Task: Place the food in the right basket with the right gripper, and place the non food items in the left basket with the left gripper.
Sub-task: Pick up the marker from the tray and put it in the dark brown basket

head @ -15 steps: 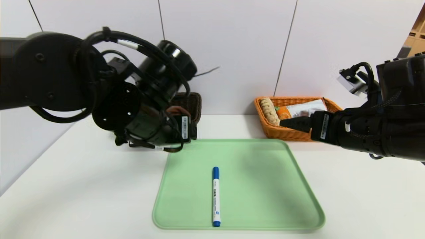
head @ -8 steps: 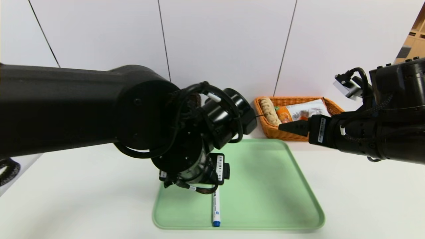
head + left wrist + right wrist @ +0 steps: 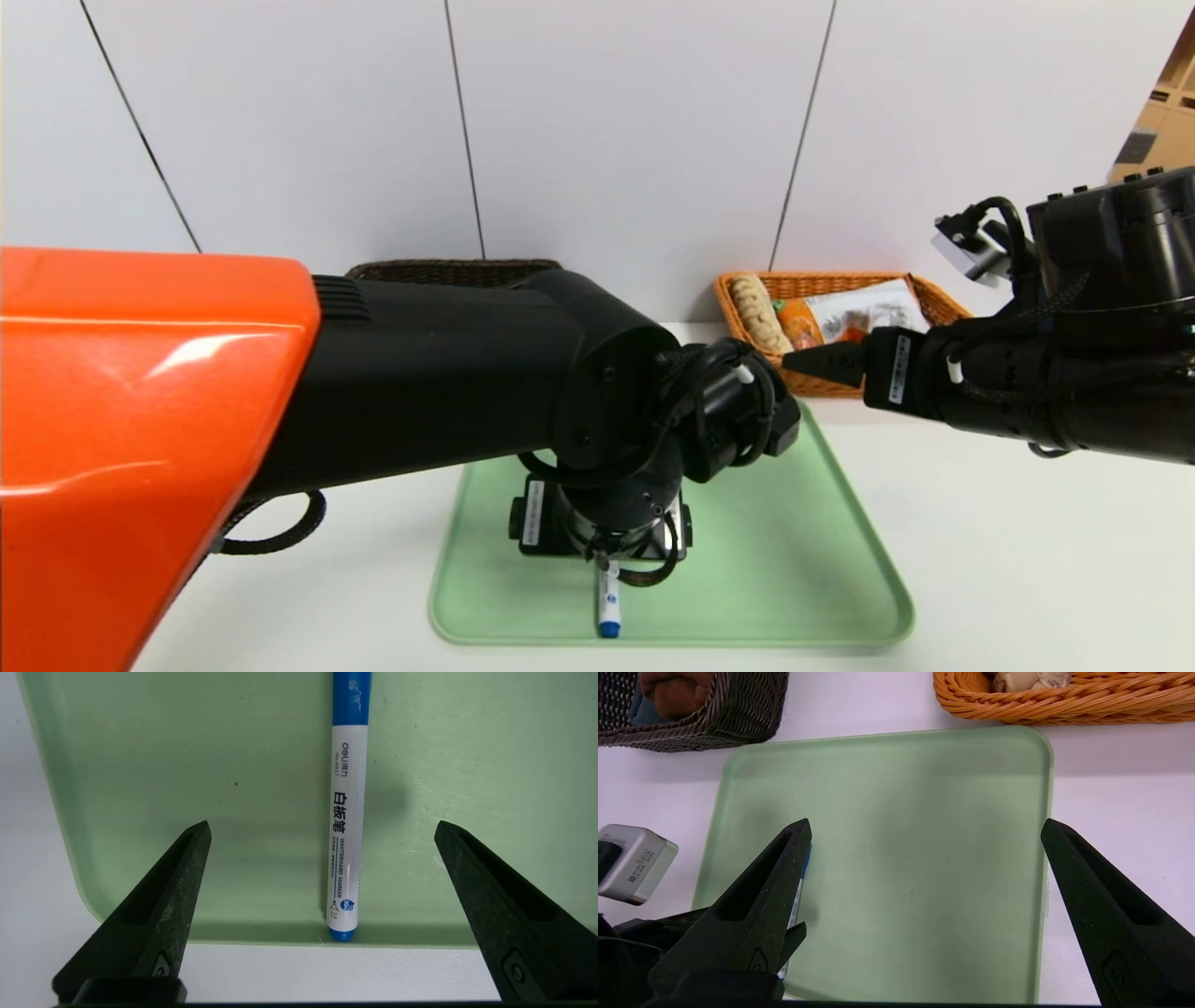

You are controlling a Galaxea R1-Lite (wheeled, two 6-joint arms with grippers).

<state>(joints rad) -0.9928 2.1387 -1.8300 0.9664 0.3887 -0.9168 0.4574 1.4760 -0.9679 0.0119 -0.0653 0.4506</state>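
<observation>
Left gripper: spread wide, holding nothing, poised over the marker with one finger on each side of it and neither touching.
Marker: white barrel, blue cap, lying flat on the green tray, its tail end against the tray's near rim.
Right gripper: also spread wide and holding nothing, hovering above the tray's far right corner, just in front of the right basket.
Right basket: orange wicker at the back right of the desk; the bread roll and the snack bag lie inside.
Left basket: dark wicker at the back left; a brown towel shows inside.
Progress: food looks sorted; the marker seems to be the only item not yet in a basket, so one left-hand pickup and drop probably remains.
</observation>
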